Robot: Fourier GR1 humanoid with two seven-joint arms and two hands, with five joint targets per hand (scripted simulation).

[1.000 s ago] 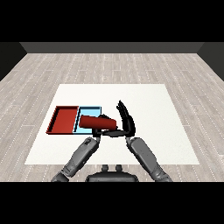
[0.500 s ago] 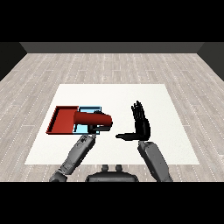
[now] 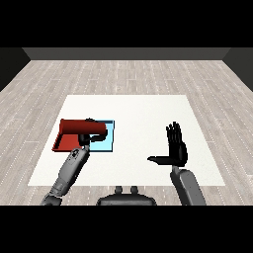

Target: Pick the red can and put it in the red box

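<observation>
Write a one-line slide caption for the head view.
Left hand carries the red can over the red tray; right hand open.

White table [image 3: 138,113] bears red tray [image 3: 58,144] (touching light blue tray [image 3: 109,139]).

A bare test room: white table [image 3: 148,113] on grey plank floor [image 3: 128,74] (dark walls [image 3: 128,53] behind).

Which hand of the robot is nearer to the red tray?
Left. The left hand holds the red can right over the red tray. The right hand is open and far off to the tray's right.
</observation>
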